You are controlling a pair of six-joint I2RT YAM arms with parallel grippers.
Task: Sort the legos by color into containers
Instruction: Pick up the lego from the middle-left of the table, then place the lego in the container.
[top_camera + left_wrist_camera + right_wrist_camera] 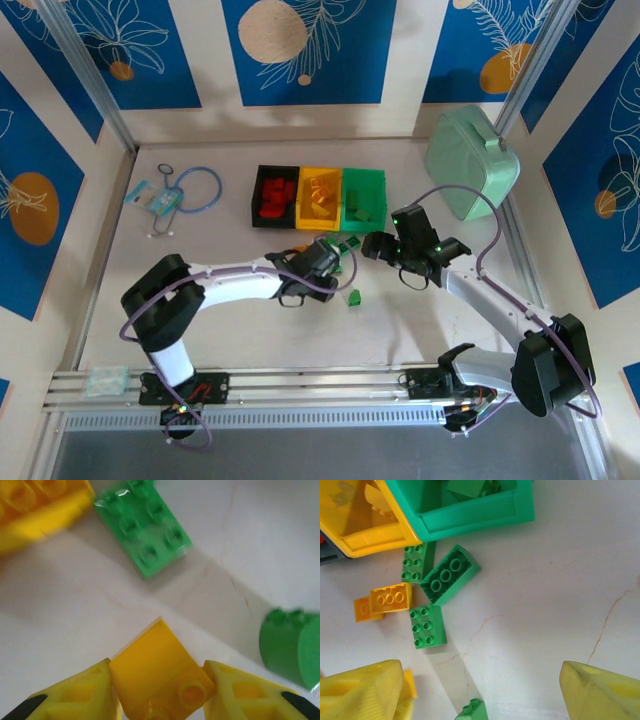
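A yellow lego (150,670) sits tilted between the two fingers of my left gripper (157,669), which is shut on it just above the table. In the top view the left gripper (325,262) is in front of the yellow container (320,197), with the black container (258,196) and green container (364,180) on either side. My right gripper (480,672) hangs open over bare table, near the green container (470,515). Loose legos lie below it: three green ones (450,573) (418,561) (427,626) and two yellow ones (390,598).
Another green lego (354,297) lies alone nearer the arms. In the left wrist view a flat green lego (142,527) and a rounded green one (292,645) lie ahead. A mint-green case (472,162) stands at the back right. A blue cord loop (198,188) lies at the back left.
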